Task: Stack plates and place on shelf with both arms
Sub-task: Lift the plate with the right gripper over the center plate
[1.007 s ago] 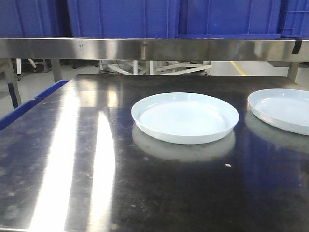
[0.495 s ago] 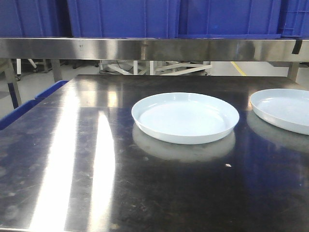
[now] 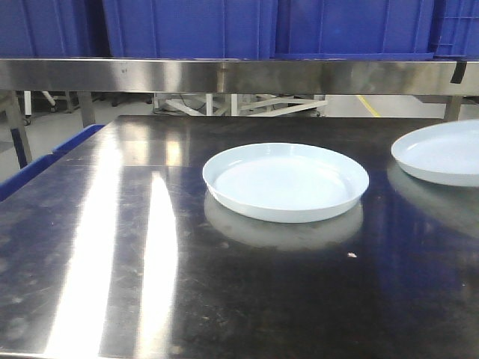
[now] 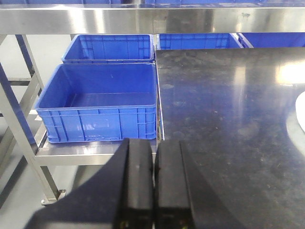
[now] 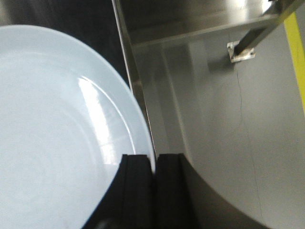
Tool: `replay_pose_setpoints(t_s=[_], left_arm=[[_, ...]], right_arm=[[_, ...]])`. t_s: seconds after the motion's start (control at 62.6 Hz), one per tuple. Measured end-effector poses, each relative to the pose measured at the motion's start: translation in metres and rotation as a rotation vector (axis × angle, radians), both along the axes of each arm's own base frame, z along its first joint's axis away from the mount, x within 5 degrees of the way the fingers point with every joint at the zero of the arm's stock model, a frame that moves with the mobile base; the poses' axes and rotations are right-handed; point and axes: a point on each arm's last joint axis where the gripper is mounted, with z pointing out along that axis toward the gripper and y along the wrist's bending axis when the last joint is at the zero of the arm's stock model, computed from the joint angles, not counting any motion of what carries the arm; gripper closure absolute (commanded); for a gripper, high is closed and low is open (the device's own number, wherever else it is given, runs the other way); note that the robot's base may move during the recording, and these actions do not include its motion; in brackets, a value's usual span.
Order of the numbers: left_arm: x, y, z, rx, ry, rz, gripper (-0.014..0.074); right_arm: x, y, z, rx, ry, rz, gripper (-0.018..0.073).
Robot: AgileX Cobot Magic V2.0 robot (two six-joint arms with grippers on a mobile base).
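One pale blue-white plate [image 3: 286, 182] lies flat in the middle of the dark steel table [image 3: 112, 239]. The second plate [image 3: 441, 153] is at the right edge of the front view, lifted off the table and tilted. In the right wrist view this plate [image 5: 57, 124] fills the left side, and my right gripper [image 5: 154, 160] is shut on its rim, one finger inside and one outside. My left gripper [image 4: 154, 143] is shut on nothing, over the table's left edge. A sliver of a plate [image 4: 299, 112] shows at the right edge of the left wrist view.
A steel shelf [image 3: 224, 75] runs across above the back of the table, with blue crates [image 3: 194, 26] on it. Two open blue crates [image 4: 100, 100] sit on a lower rack left of the table. Grey floor lies beyond the table's right edge [image 5: 138, 109].
The right plate has risen off the table, tilted and drifted slightly right. The middle plate has not moved.
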Motion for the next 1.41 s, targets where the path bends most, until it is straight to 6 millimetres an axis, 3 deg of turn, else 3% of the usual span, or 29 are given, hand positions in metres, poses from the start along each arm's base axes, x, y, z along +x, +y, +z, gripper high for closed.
replay_pose_setpoints(t_s=[0.224, 0.352, 0.511, 0.863, 0.991, 1.406], left_arm=[[0.000, 0.000, 0.000, 0.000, 0.000, 0.000, 0.0510], [0.000, 0.000, 0.000, 0.000, 0.000, 0.000, 0.0510], [0.000, 0.000, 0.000, 0.000, 0.000, 0.000, 0.0510], [0.000, 0.000, 0.000, 0.000, 0.000, 0.000, 0.0509], [0.000, 0.000, 0.000, 0.000, 0.000, 0.000, 0.0510], [0.000, 0.000, 0.000, 0.000, 0.000, 0.000, 0.0510]], right_arm=[[-0.009, 0.009, 0.054, -0.031, -0.142, 0.020, 0.0507], [-0.016, 0.029, 0.078, -0.014, -0.215, 0.061, 0.0507], [-0.019, 0.068, 0.091, 0.038, -0.254, 0.154, 0.0507], [-0.026, 0.171, 0.084, 0.103, -0.215, 0.448, 0.0507], [-0.026, 0.194, 0.072, 0.112, -0.182, 0.511, 0.0507], [-0.009, 0.205, 0.035, 0.108, -0.090, 0.520, 0.0507]])
